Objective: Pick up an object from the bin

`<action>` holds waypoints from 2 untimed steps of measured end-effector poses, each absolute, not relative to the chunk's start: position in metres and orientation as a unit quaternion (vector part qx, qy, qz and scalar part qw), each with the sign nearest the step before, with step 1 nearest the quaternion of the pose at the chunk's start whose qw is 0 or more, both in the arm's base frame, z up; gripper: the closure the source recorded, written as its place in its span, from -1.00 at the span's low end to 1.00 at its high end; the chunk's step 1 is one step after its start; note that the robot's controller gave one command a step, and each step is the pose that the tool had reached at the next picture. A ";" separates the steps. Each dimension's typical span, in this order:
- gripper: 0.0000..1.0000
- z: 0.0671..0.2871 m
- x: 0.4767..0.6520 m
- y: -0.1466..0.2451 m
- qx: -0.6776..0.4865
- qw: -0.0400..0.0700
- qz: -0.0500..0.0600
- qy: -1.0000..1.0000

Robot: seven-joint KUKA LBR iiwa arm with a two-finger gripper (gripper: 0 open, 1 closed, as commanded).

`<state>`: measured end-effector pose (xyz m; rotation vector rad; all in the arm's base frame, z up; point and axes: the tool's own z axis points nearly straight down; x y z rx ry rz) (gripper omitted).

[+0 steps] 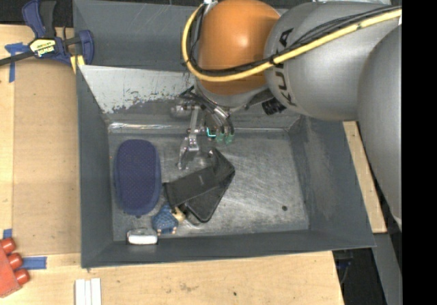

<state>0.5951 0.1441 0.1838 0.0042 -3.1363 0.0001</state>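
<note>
The gripper [199, 141] hangs up and right of the blue oval pad [136, 175], wide or narrow one cannot tell, and the flat black pouch [200, 192] lies just right of that pad, close below the gripper, its long side slanting up-right.

The arm [328, 58] reaches in from the right, wrist bent downward. Its gripper [194, 147] hangs low under the orange cover [232, 34].
</note>
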 end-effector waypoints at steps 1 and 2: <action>-1.00 0.073 0.594 0.191 0.110 -0.002 0.001 -0.994; 1.00 0.076 0.595 0.190 0.108 -0.003 0.000 -0.994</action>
